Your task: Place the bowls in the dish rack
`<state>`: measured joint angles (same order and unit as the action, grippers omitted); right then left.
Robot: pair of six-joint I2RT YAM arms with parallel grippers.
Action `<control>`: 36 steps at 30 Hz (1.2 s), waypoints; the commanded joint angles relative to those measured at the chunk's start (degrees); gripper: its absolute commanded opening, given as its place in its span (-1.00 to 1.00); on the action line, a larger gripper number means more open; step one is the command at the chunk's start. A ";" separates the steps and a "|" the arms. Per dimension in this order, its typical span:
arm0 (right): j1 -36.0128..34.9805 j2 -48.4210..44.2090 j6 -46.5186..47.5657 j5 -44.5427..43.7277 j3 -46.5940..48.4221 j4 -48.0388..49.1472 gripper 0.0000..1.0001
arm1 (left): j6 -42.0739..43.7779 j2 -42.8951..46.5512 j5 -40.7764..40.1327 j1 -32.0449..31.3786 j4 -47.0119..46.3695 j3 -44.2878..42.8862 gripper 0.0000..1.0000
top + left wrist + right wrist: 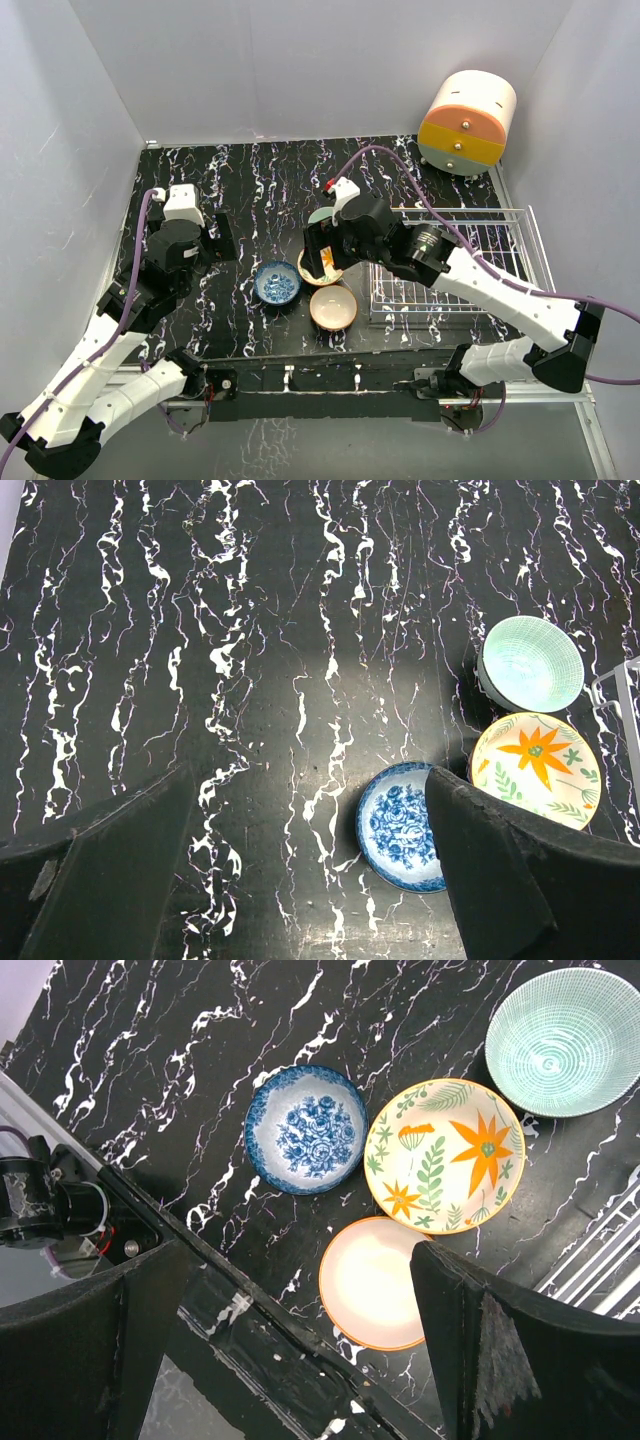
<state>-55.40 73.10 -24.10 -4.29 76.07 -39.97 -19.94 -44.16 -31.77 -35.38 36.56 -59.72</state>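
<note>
Four bowls stand close together on the black marble table: a blue floral bowl (277, 284), an orange-rimmed pale bowl (333, 307), a yellow flower-pattern bowl (312, 270) and a green bowl (319, 215), the last two partly hidden under my right gripper (320, 258). The white wire dish rack (460, 262) lies to their right and holds no bowl. My right gripper (300, 1350) is open and empty, hovering above the bowls (375, 1282) (305, 1130) (445, 1157) (563, 1040). My left gripper (215, 240) (310, 880) is open and empty, left of the blue bowl (400, 825).
A cream-and-orange round drawer unit (467, 122) stands at the back right, beyond the rack. White walls close in the table on three sides. The table's front edge (250, 1310) and an arm base with cables (40, 1205) lie just below the bowls.
</note>
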 commanded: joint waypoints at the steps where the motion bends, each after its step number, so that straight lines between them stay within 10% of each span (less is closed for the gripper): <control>1: -0.24 -5.51 0.54 -0.71 -2.23 5.77 0.97 | 0.64 0.22 -0.01 -0.31 -0.11 -1.82 0.94; 8: -1.13 -6.53 -1.22 1.50 -5.44 4.45 0.86 | 0.43 0.25 0.41 -0.31 -0.44 -1.16 0.94; 18: -21.96 3.78 -11.36 -16.47 -9.09 -5.30 0.75 | 0.13 2.97 -1.36 -0.31 1.38 -2.72 0.94; 36: -22.21 18.81 -8.65 -25.97 -10.04 1.93 0.30 | -0.89 4.24 -1.10 -0.31 3.16 -2.06 0.94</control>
<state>-77.73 90.48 -33.32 -26.17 64.18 -41.43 -20.67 -40.58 -32.03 -35.38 38.28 -60.45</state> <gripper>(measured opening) 0.675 0.970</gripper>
